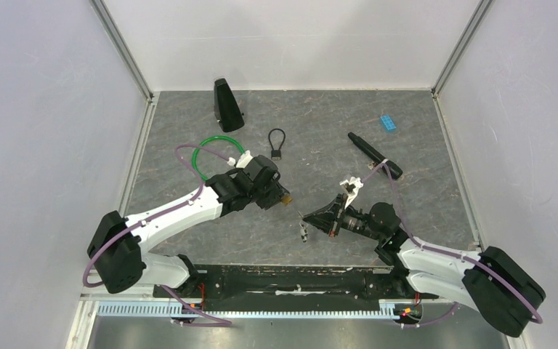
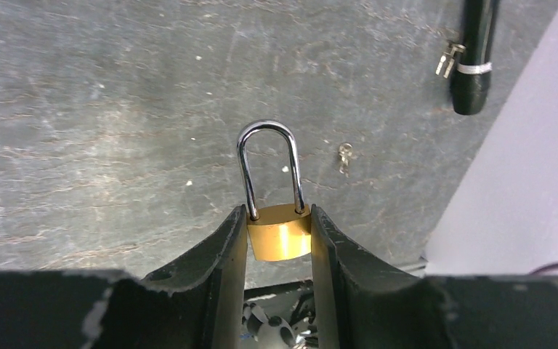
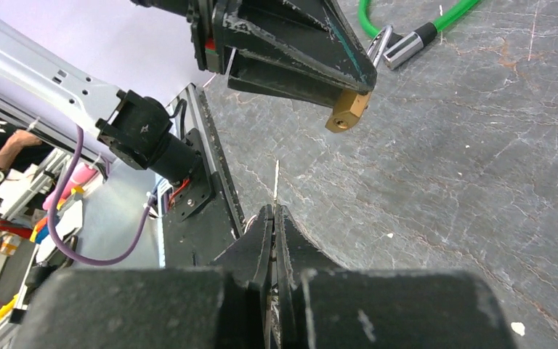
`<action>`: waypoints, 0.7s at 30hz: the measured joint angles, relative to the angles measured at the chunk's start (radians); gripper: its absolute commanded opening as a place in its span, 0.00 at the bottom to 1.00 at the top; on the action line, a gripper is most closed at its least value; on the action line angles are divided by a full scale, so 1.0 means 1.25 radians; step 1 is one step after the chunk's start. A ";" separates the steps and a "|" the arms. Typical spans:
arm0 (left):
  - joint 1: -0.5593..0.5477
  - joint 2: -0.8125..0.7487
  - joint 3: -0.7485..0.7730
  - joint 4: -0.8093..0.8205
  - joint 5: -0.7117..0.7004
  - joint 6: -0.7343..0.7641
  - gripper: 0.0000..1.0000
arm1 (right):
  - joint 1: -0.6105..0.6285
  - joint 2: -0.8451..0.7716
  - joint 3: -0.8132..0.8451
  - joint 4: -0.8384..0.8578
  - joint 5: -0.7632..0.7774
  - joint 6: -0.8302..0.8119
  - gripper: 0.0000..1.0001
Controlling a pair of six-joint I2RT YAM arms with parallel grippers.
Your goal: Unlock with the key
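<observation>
While aloft, padlock (image 2: 280, 233) near green cable (image 3: 365, 11).

Cameras: one overhead, two wrist.
Top looks down from the near edge over the whole grey mottled tabletop (image 1: 320, 116); wrist views sit close, low, sharing the small brass padlock (image 2: 280, 240).

Brass padlock (image 2: 280, 233), silver shackle closed, held aloft, thin key (image 3: 276, 177) nearby, apart
</observation>
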 measured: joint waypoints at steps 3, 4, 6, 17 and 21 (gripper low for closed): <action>0.000 -0.005 -0.002 0.024 0.025 0.000 0.02 | 0.000 0.038 0.013 0.034 -0.001 0.021 0.00; 0.000 -0.006 -0.002 0.030 0.031 0.001 0.02 | 0.000 0.050 0.020 0.040 -0.002 0.027 0.00; 0.000 -0.006 -0.002 0.038 0.046 0.001 0.02 | 0.000 0.070 0.033 0.052 -0.003 0.036 0.00; 0.007 -0.006 -0.005 0.060 0.096 0.007 0.02 | 0.000 0.123 0.056 0.076 -0.008 0.068 0.00; 0.010 -0.006 -0.005 0.060 0.106 0.011 0.02 | 0.000 0.123 0.057 0.059 -0.004 0.069 0.00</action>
